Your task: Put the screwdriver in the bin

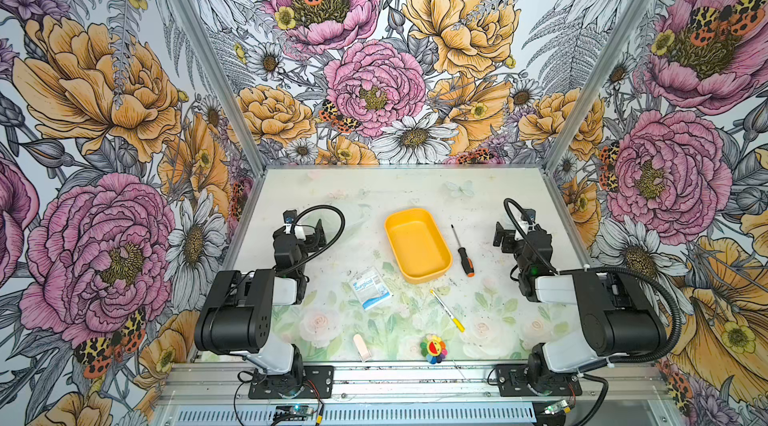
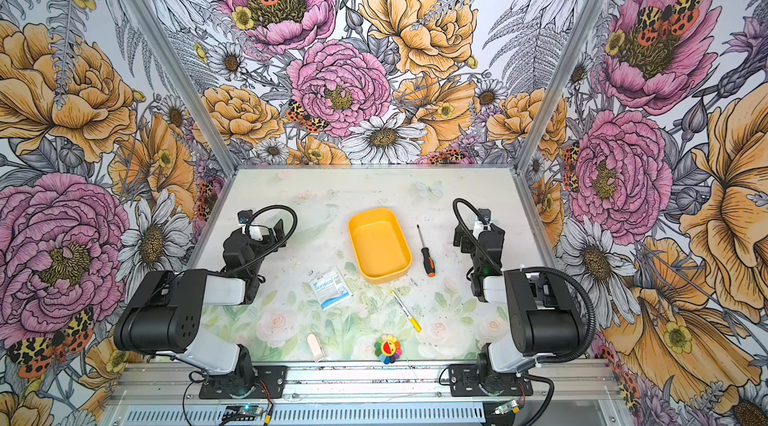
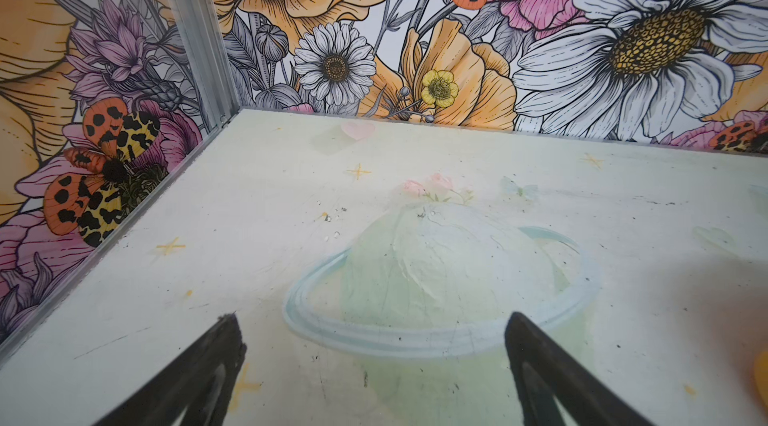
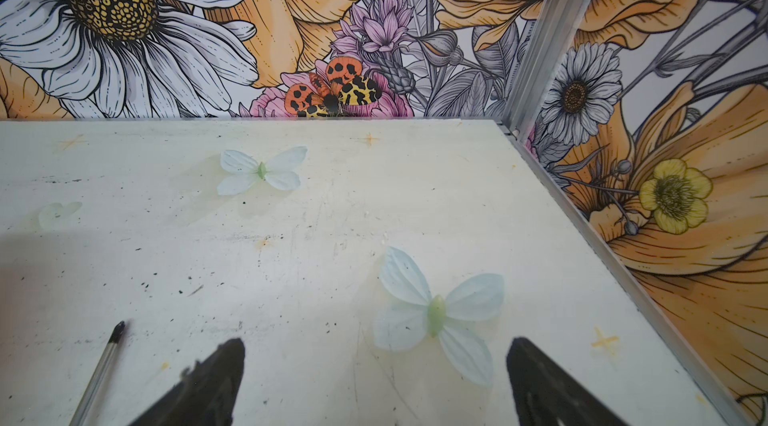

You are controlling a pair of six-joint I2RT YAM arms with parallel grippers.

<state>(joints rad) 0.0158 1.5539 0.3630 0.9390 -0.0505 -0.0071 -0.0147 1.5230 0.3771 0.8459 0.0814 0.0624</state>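
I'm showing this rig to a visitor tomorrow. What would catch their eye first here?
The loud floral wallpaper on all three walls hits first. On the pale table, the yellow-orange bin sits empty near the middle, with the screwdriver lying just right of it, not touching. The left gripper and right gripper hang open and empty at either side.
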